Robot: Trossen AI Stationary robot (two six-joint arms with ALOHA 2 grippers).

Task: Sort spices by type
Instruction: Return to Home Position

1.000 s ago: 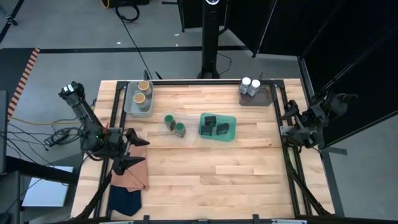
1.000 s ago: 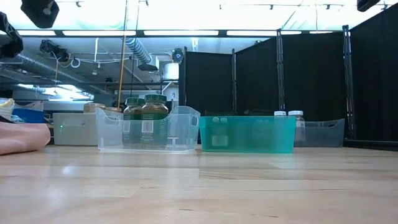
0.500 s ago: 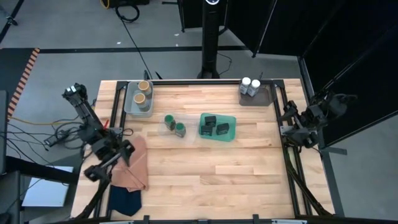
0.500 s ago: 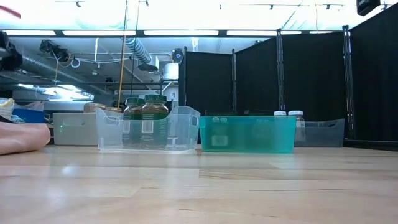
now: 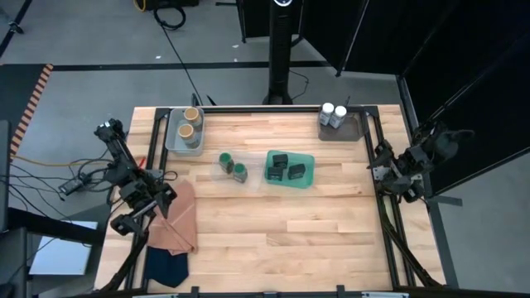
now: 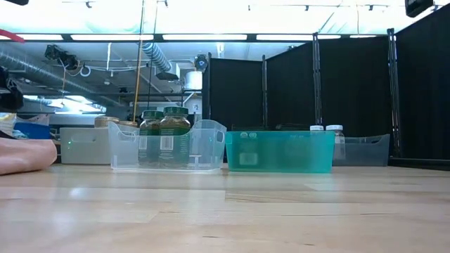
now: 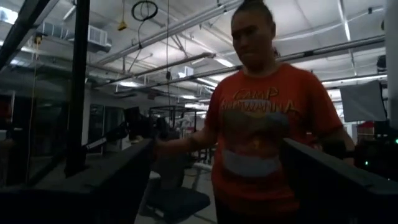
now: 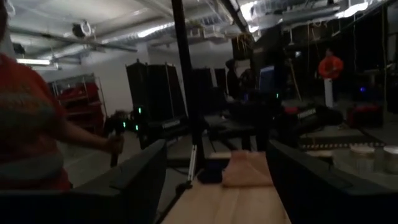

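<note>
In the high view the spices sit in four trays. Tan-lidded jars [image 5: 189, 124] are in a grey tray, green-lidded jars [image 5: 233, 166] in a clear tray, dark tins [image 5: 287, 168] in a teal tray, and white-lidded jars [image 5: 334, 113] in a grey tray at the far right. My left gripper [image 5: 132, 222] hangs open over the table's left edge beside the orange cloth. Its wrist view shows the left gripper [image 7: 217, 146] facing the room. My right gripper [image 5: 383, 170] waits open at the right edge, and its wrist view shows the right gripper [image 8: 217, 146] looking across the table.
An orange cloth [image 5: 175, 219] and a navy cloth [image 5: 164, 266] lie at the near left corner. A person in an orange shirt [image 7: 267, 124] stands beyond the table. The low view shows the clear tray [image 6: 169, 146] and the teal tray [image 6: 280, 151] side by side.
My left gripper has swung from pointing toward the table's middle, over the orange cloth, round toward the table's left and near edge, turning to face away from the table. Nothing on the table has moved.
</note>
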